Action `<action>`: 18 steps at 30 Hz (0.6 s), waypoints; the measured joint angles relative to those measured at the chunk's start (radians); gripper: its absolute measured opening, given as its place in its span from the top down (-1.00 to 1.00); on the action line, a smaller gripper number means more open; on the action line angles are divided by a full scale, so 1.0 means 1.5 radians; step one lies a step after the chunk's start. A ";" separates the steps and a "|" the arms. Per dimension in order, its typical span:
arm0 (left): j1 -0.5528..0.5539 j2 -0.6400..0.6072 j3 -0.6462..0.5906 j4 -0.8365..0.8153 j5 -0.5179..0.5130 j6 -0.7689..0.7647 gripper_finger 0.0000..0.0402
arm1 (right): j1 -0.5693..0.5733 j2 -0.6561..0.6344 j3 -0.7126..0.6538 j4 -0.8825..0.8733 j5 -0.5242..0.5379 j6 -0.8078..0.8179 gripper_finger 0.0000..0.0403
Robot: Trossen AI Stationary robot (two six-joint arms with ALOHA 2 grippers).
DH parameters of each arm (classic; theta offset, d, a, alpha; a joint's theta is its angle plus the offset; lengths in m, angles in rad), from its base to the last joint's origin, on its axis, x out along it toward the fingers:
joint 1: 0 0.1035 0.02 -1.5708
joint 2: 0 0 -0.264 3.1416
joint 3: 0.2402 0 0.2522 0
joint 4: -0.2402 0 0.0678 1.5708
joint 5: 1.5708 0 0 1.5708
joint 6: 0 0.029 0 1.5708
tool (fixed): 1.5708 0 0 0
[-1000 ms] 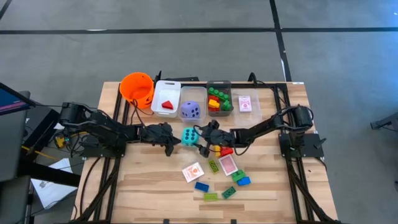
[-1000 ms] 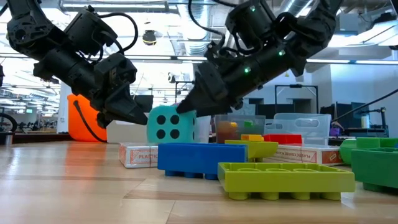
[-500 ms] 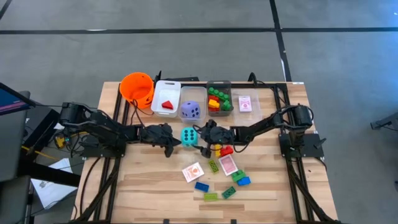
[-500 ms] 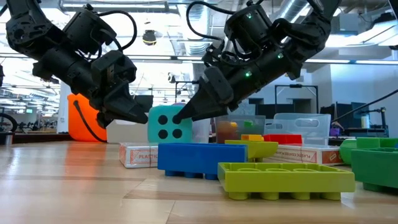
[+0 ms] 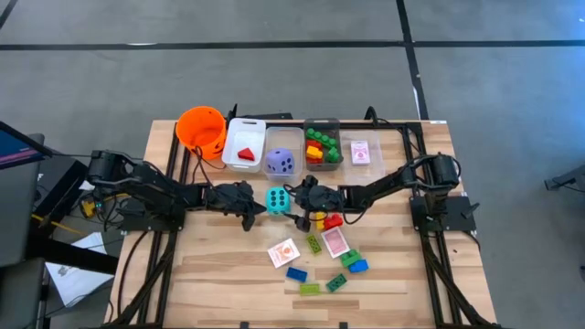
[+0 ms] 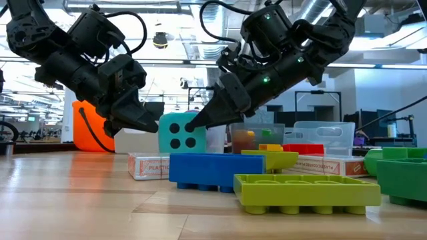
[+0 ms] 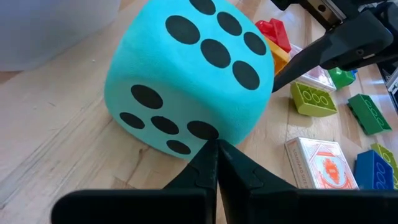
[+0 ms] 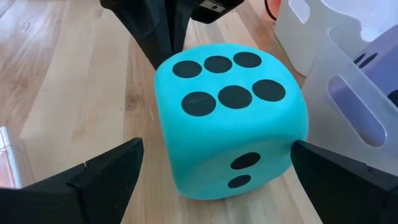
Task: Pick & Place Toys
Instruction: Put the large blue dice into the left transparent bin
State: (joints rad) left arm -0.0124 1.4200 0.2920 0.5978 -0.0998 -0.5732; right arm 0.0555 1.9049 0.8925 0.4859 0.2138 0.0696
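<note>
— High view first: we are seeing the teal die (image 5: 277,198) sitting on the wooden table (image 5: 219,274), just in front of the clear bin (image 5: 281,151) that is holding the purple die (image 5: 281,163). What are the arms doing?

— We are watching both meet at that die. The left gripper (image 5: 260,209) is resting at its left side with fingers pressed together; in the left wrist view the closed tips (image 7: 214,163) are touching the die's lower edge (image 7: 186,78). The right gripper (image 5: 291,206) is on the other side with its fingers spread wide, one on each flank of the die (image 8: 230,118), pinching nothing.

— And the other toys?

— We are finding loose bricks and two red-backed cards (image 5: 284,252) lying nearer the front edge, with a blue brick (image 6: 217,170) and a yellow-green one (image 6: 303,192) closest in the low view. A red wedge (image 5: 246,153) is lying in the white bin (image 5: 234,146), more bricks are filling the next clear bin (image 5: 321,146), and an orange bucket (image 5: 202,130) is standing at the row's left end.
</note>
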 joint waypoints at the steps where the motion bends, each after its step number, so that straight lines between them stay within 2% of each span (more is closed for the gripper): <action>1: 0.000 0.000 0.000 0.000 0.000 0.000 1.00 | 0.000 0.000 0.000 0.000 0.000 -0.001 -0.99; 18: 0.000 0.000 0.000 0.000 0.000 0.000 1.00 | 0.001 0.000 0.000 0.008 -0.002 -0.087 -0.99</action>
State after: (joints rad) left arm -0.0124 1.4200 0.2920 0.5976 -0.1001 -0.5732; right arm 0.0563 1.9049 0.8925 0.4985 0.2108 -0.0607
